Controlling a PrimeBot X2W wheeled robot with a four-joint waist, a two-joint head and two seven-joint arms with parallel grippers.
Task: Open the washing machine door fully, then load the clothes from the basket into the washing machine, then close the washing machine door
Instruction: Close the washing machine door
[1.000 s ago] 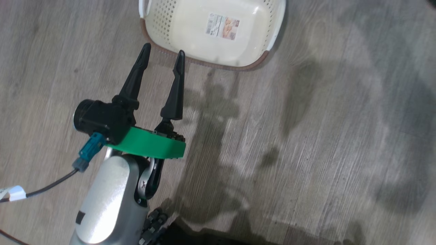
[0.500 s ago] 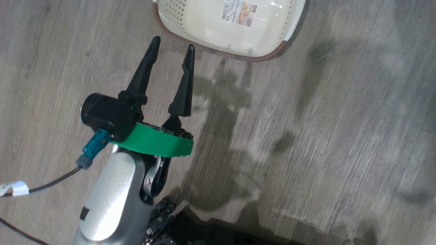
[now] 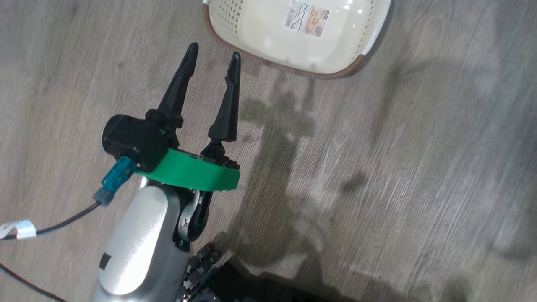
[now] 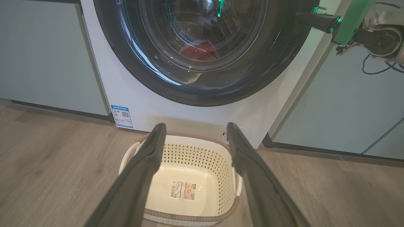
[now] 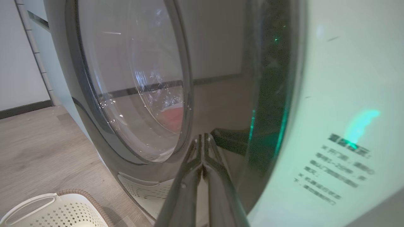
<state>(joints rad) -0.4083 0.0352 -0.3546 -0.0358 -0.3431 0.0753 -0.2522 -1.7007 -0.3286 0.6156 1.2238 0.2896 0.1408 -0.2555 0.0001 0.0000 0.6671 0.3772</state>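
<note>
Left gripper (image 3: 214, 50) is held spread above the floor (image 3: 398, 167), near the basket (image 3: 293, 72). Right gripper (image 5: 202, 136) is pressed together, tips set against the washing machine door (image 4: 205, 93). The clothes (image 4: 199, 50) are seen through it, inside the washing machine (image 4: 142, 107).

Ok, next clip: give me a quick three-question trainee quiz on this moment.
1. Fill in: the right gripper is shut; the left gripper is ___.
2. True or false: the basket is empty.
3. Where are the clothes? A) in the basket B) behind the glass of the washing machine door C) in the left gripper

Key: 1 open; 2 true; 3 B.
</note>
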